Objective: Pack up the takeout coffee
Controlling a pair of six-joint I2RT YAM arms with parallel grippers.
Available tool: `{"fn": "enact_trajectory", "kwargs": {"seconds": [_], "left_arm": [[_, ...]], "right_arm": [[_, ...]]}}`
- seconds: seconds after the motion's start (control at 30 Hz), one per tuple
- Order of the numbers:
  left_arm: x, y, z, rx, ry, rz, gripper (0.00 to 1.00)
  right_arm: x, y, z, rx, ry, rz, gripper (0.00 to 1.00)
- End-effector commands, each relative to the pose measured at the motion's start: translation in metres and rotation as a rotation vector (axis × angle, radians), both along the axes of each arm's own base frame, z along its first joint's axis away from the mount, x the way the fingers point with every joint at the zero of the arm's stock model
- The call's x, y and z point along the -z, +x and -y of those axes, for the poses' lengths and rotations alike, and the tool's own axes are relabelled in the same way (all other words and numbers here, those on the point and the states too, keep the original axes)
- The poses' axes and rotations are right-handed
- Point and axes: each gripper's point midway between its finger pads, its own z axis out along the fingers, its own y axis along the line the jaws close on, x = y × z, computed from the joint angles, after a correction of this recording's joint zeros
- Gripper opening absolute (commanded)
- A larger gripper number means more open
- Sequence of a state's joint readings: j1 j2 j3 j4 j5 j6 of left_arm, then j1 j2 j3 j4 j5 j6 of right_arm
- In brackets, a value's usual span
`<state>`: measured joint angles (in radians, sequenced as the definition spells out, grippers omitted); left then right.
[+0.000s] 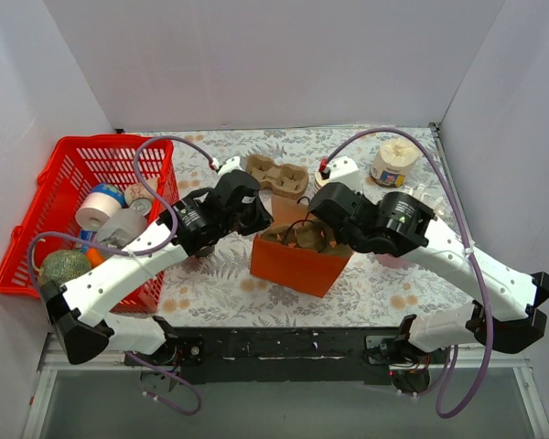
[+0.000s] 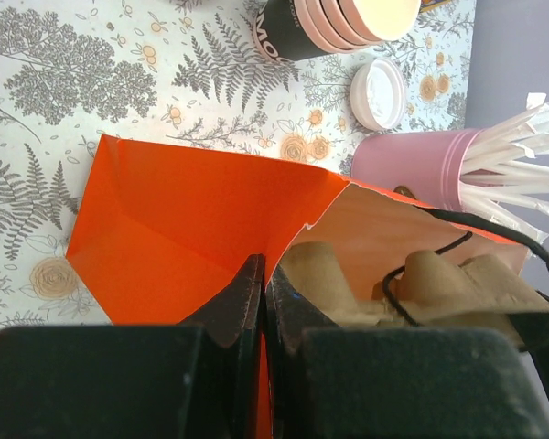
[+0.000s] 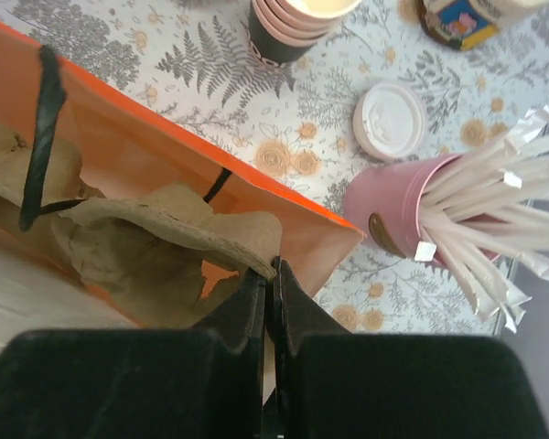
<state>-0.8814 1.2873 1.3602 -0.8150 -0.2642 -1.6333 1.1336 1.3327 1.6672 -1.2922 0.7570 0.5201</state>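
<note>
- At the middle of the table (image 1: 210,283), you had the orange bag (image 1: 297,265) standing open, with a brown cardboard carrier (image 3: 165,224) tucked inside it.
- Your left gripper (image 2: 263,274) was at the bag's far left rim, its jaws pressed tight on the orange wall.
- Your right gripper (image 3: 271,274) sat at the bag's right rim beside the carrier, jaws pressed together, seemingly on the bag's wall.
- A loose white lid lay on the table outside the bag, between the stack of cups (image 3: 288,27) and the pink cup (image 3: 393,206) of white sticks.
- At the left edge, well apart from the bag, you had the red basket (image 1: 101,142).
</note>
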Motion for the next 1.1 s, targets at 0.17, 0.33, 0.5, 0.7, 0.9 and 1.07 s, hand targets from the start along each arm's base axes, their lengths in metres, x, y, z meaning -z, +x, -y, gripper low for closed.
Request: {"fn": "enact_trajectory", "kwargs": {"seconds": [0.17,0.33,0.5,0.7,0.9,1.07], "left_arm": [[-0.012,-0.014,-0.001,0.000,-0.079,0.042,0.00],[-0.014,-0.029,0.007,-0.009,-0.129,0.066,0.00],[-0.008,-0.052,0.019,0.016,-0.166,0.066,0.00],[-0.010,-0.069,0.018,-0.017,-0.187,0.078,0.00],[-0.010,-0.079,0.023,-0.042,-0.181,0.101,0.00],[-0.010,-0.089,0.026,-0.053,-0.192,0.113,0.00]], "right_arm": [[0.033,-0.011,0.023,0.153,0.105,-0.135,0.01],[0.048,-0.016,0.019,0.192,0.132,-0.208,0.01],[0.065,-0.016,0.026,0.288,0.162,-0.244,0.01],[0.076,-0.016,0.042,0.422,0.236,-0.240,0.01],[0.096,-0.041,0.031,0.366,0.313,-0.374,0.01],[0.089,-0.043,0.041,0.469,0.460,-0.316,0.01]]}}
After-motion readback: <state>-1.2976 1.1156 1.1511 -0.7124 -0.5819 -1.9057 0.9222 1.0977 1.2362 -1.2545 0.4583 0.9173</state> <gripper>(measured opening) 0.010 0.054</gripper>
